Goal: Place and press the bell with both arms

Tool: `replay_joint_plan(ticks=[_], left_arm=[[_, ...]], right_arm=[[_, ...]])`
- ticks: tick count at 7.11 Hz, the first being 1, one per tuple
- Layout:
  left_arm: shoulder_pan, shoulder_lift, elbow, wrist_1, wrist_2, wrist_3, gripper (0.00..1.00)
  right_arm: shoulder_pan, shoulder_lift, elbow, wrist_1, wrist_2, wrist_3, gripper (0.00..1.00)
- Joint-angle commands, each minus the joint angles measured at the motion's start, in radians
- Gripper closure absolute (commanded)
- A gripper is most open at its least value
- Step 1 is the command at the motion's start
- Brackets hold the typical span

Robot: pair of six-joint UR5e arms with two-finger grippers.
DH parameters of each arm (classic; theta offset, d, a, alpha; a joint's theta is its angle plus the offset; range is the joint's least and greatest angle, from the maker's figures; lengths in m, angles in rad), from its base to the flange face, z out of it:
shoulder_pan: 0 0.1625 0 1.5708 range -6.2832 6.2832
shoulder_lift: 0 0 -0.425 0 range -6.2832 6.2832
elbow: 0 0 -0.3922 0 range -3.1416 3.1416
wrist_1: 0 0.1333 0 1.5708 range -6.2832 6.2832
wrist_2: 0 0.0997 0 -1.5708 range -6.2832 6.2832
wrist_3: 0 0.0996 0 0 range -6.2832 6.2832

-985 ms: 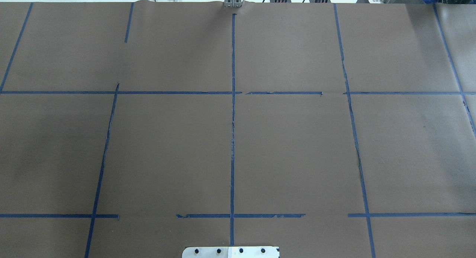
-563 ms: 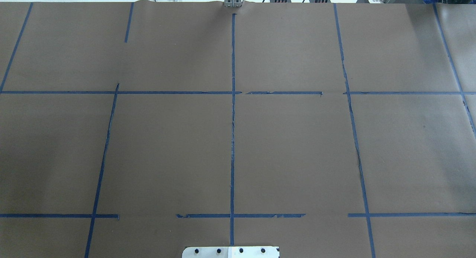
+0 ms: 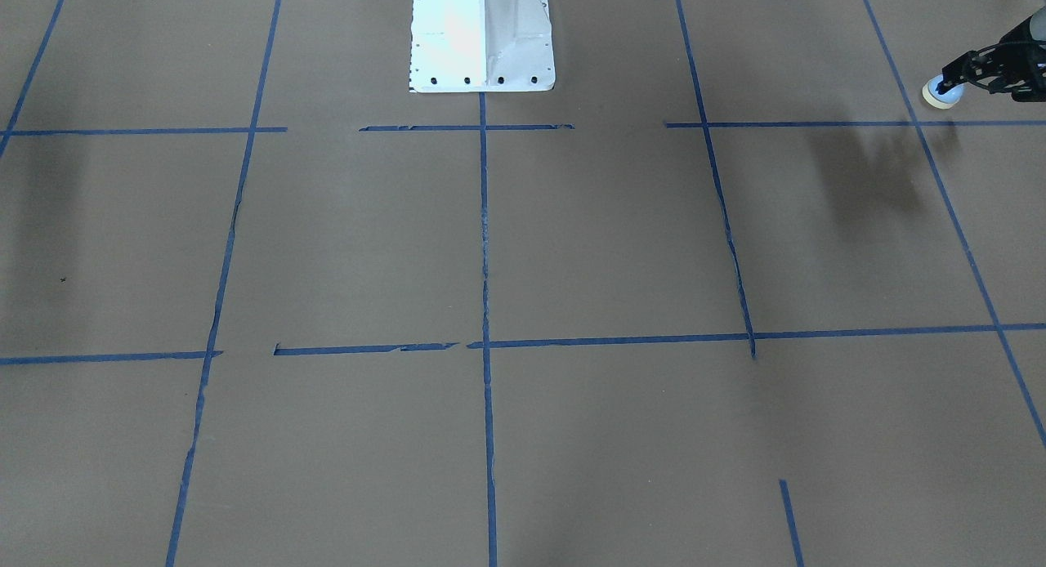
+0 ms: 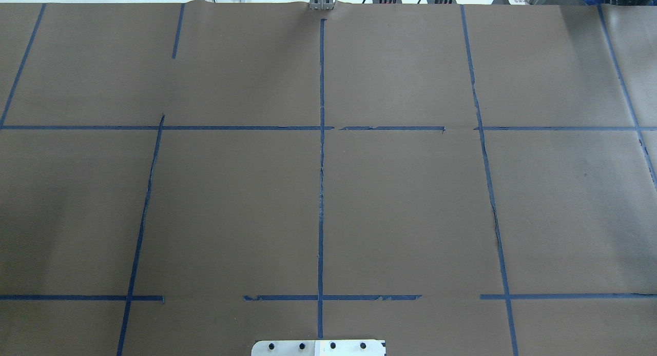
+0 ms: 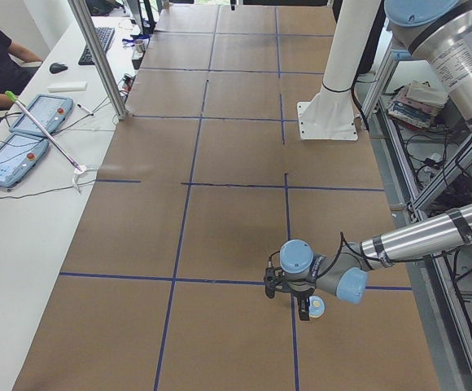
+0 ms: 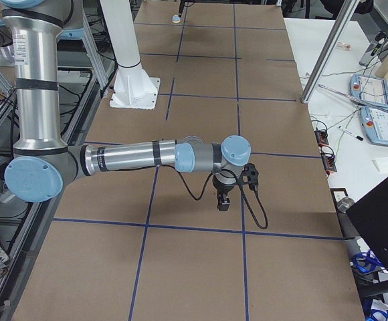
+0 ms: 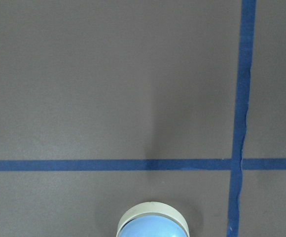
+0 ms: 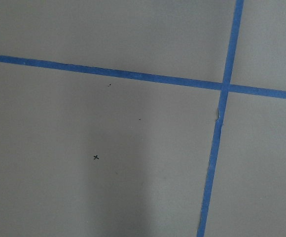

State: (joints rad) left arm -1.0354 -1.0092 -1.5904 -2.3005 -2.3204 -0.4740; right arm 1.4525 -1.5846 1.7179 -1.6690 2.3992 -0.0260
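The bell (image 3: 940, 94) has a light blue dome and a cream base. It sits just below the open black fingers of my left gripper (image 3: 954, 79), at the front-facing view's upper right edge, on the brown table. It also shows in the exterior left view (image 5: 316, 307) below the left gripper (image 5: 303, 298), and at the bottom of the left wrist view (image 7: 152, 224), dome toward the camera. My right gripper (image 6: 224, 202) points down over the table and shows only in the exterior right view, and it is open. The overhead view shows neither gripper.
The brown paper table (image 4: 410, 202) carries a grid of blue tape lines. The white pedestal base (image 3: 482, 36) stands at the robot's side. A side bench with tablets (image 5: 24, 130) and a metal post (image 5: 98, 57) lies along the far edge. A small x mark (image 8: 96, 157) is under the right wrist.
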Motion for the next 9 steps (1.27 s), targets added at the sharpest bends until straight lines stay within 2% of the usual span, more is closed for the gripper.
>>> replay_joint_plan(ticks=[1,2,7,8,9], left_arm=[[0.083,-0.015,0.082,-0.129,0.012,-0.093,0.00],[0.098,-0.017,0.104,-0.161,0.012,-0.101,0.00],[0.143,-0.014,0.115,-0.166,0.009,-0.140,0.01],[0.143,-0.014,0.119,-0.166,0.009,-0.140,0.03],[0.143,-0.012,0.121,-0.166,0.009,-0.143,0.12]], right_arm=[[-0.003,-0.002,-0.001,0.000,0.000,0.000,0.00],[-0.006,-0.002,-0.001,0.000,0.000,0.000,0.00],[-0.011,-0.011,0.000,0.000,0.000,0.000,0.00],[-0.011,-0.011,0.000,0.000,0.000,0.000,0.00],[-0.011,-0.011,0.000,0.000,0.000,0.000,0.00]])
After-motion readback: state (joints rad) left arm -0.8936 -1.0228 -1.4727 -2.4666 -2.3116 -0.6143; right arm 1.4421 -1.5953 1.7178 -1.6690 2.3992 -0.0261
